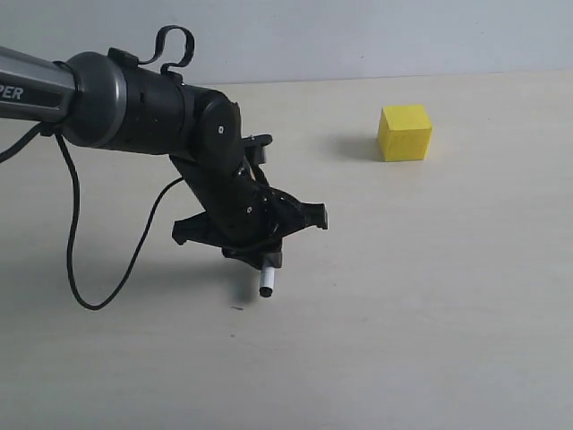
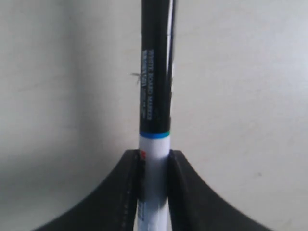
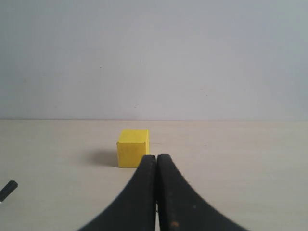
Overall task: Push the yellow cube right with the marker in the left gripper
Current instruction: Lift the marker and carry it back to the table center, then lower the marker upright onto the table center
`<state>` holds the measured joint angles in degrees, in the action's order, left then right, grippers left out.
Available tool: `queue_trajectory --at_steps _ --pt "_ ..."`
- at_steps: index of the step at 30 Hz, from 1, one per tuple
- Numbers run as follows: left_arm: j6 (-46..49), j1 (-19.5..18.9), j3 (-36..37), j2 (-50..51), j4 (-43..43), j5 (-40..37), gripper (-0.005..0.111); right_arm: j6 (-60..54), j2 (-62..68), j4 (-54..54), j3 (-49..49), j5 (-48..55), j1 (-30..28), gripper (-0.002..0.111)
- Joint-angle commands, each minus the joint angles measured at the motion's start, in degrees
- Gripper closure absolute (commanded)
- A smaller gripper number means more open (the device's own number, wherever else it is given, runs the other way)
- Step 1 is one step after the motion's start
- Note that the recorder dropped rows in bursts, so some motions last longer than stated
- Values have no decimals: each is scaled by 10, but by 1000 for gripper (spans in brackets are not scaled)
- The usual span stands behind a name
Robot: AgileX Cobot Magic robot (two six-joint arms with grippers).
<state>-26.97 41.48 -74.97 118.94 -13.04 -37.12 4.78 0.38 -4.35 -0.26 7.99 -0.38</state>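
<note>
Left wrist view shows the marker [image 2: 155, 96] pinched between the two black fingers [image 2: 126, 192] of the left gripper [image 2: 154, 156]. The jaws are closed to the width of the white barrel, and the black cap and a blue band extend beyond the fingertips. In the exterior view the left gripper [image 1: 260, 253] points down toward the table [image 1: 430, 305]. Only a short white stub of the marker [image 1: 267, 281] with a dark tip shows below it, and the rest is hidden by the jaw body. Whether the tip touches the table surface cannot be determined. The cap print is too blurred to read. The yellow cube [image 1: 405, 133] rests flat on the table toward the rear right, near the line where the table meets the wall [image 1: 358, 36]. It is well apart from the marker, with bare table between the two. The forward arm section is cut off at the left frame edge, and a black cable [image 1: 73, 224] loops below it. Bare surface lies to the right of the cube up to the frame edge. In the right wrist view the right gripper [image 3: 156, 159] has its jaws pressed together and holds nothing. The yellow cube [image 3: 133, 147] sits beyond its fingertips, with one lower corner hidden behind a finger. A small dark tip [image 3: 8, 187] is cut off at the frame edge and cannot be identified.
</note>
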Motion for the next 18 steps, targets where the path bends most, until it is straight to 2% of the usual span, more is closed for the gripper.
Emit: queue_trajectory --at_steps 1,18 --pt "-16 4 3 -4 -10 37 107 0 -4 -2 3 -3 0 108" --pt "-20 -4 3 -3 17 64 107 0 -4 -2 3 -3 0 108"
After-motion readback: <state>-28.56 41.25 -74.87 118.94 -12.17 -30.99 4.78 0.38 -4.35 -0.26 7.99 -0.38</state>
